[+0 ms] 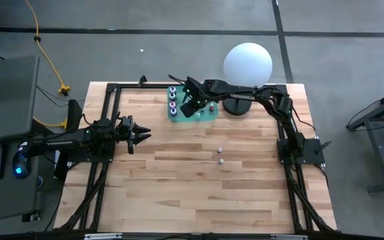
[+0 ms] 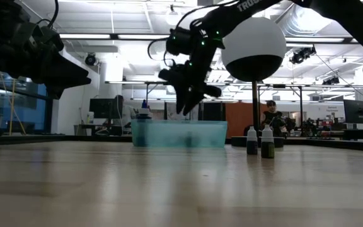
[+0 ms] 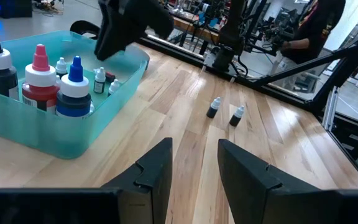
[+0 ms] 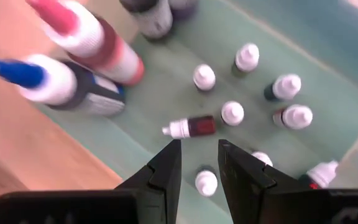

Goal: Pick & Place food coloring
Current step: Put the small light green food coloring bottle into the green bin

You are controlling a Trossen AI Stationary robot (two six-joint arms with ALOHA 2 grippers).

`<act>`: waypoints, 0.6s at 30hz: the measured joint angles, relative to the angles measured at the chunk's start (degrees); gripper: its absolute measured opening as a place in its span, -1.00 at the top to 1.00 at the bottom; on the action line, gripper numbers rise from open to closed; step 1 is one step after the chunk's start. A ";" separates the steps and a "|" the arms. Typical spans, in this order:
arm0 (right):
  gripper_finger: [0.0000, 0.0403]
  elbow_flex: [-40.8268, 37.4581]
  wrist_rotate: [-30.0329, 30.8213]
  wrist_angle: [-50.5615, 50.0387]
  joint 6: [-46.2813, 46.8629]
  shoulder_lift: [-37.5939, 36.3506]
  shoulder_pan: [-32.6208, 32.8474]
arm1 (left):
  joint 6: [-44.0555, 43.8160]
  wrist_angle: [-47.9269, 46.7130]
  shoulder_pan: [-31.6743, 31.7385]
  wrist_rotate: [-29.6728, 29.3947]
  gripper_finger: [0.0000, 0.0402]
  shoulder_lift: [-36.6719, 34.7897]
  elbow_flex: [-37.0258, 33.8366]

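A teal tray [image 1: 209, 115] at the table's far middle holds several tiny white-capped food coloring bottles [image 4: 232, 113], most of them upright. One red-bodied bottle [image 4: 191, 127] lies on its side, and larger red-tipped [image 4: 92, 37] and blue-tipped [image 4: 61, 84] bottles stand at one end. Two more tiny bottles [image 1: 219, 151] [image 1: 222, 161] stand on the bare table. My right gripper [image 4: 199, 155] hovers open and empty over the tray, pointing down; it also shows in the low view [image 2: 188, 94]. My left gripper [image 1: 142, 133] waits open at the table's left, clear of everything.
A big white sphere [image 1: 247, 63] on a black base [image 1: 235, 107] stands just right of the tray, close to the right arm. The black frame rails [image 1: 109, 90] run along the table's edges. Bare wood lies between the tray and the near edge.
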 joint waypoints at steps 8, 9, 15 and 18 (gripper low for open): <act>0.52 8.98 -0.25 -3.43 -5.29 -0.10 1.98 | 0.01 0.00 -0.01 0.00 0.37 0.02 0.00; 0.52 10.37 -0.30 -4.10 -6.20 -0.12 2.38 | 0.00 0.00 -0.01 0.00 0.37 0.01 0.00; 0.52 20.48 -1.97 -8.88 -11.75 -0.12 5.14 | 0.01 0.00 0.00 0.00 0.37 0.01 0.00; 0.52 26.48 -3.90 -11.83 -13.94 -0.14 7.20 | 0.00 0.00 -0.02 0.00 0.37 0.02 0.00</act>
